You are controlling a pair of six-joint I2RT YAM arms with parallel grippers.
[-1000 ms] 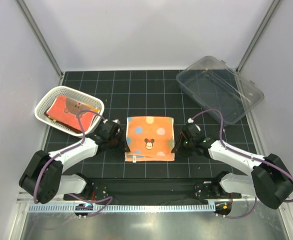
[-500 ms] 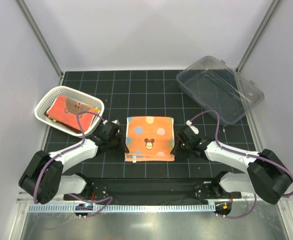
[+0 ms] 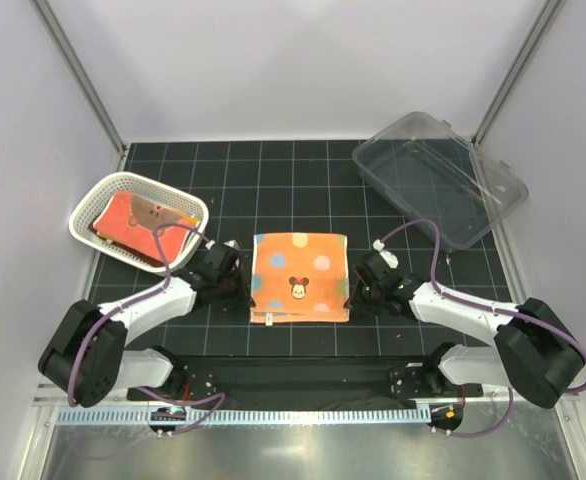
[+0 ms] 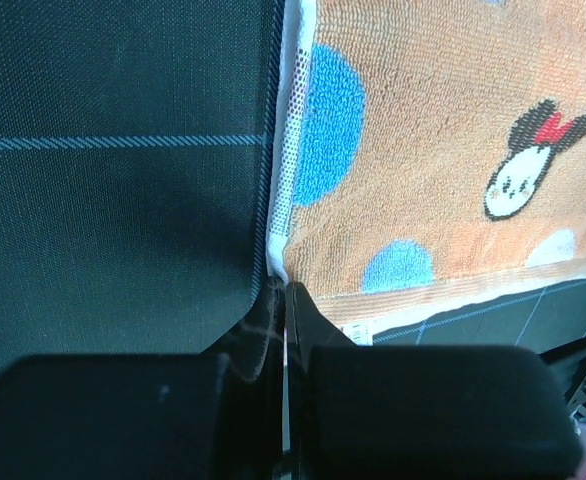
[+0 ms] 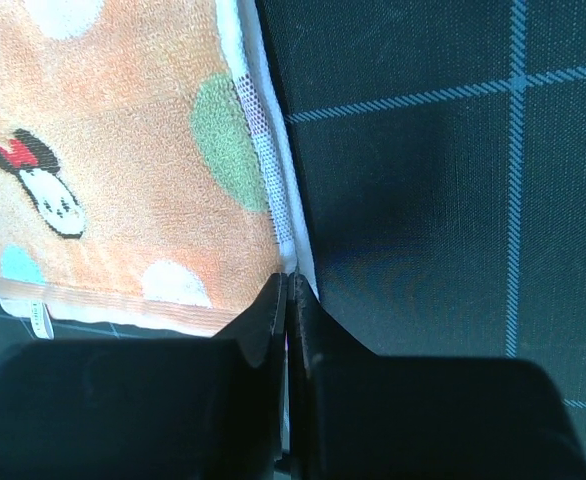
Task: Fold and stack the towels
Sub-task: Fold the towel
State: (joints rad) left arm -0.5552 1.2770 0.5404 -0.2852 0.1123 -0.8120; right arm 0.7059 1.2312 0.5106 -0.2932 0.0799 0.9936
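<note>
Lying flat: nubby square towel (image 3: pixel 300 277)

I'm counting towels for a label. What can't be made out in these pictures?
- White mesh basket: top view, the red-orange towel on top covers whatever lies below.
- Orange spotted towel, layer count: top view, edges too small.
- Whether the left end effector and right end effector caught cloth: wrist views, closed fingertips hide it.

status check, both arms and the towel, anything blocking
Left gripper shut on left edge of orange spotted towel, near corner. Right gripper shut on its right edge. Towel lying flat. Nothing in the way.
</note>
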